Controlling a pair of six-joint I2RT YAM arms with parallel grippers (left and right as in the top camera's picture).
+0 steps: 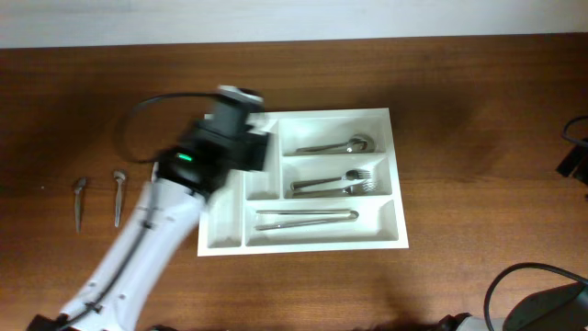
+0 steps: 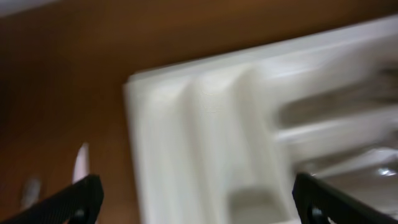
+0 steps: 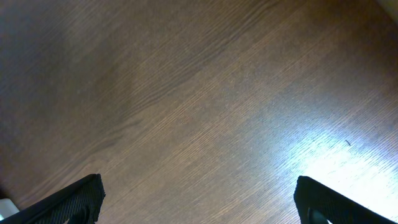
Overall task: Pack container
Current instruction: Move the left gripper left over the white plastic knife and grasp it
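Observation:
The white cutlery tray lies in the middle of the wooden table. Its three wide compartments hold spoons, forks and tongs. My left gripper is open and empty, hovering over the tray's two narrow left compartments, which look empty in the blurred left wrist view. In the overhead view the left wrist hides its fingers. Two small spoons lie on the table left of the tray. My right gripper is open and empty over bare wood.
The right arm's base sits at the table's front right corner. A black cable loops behind the left arm. A dark object sits at the right edge. Two loose spoons show left of the tray in the left wrist view.

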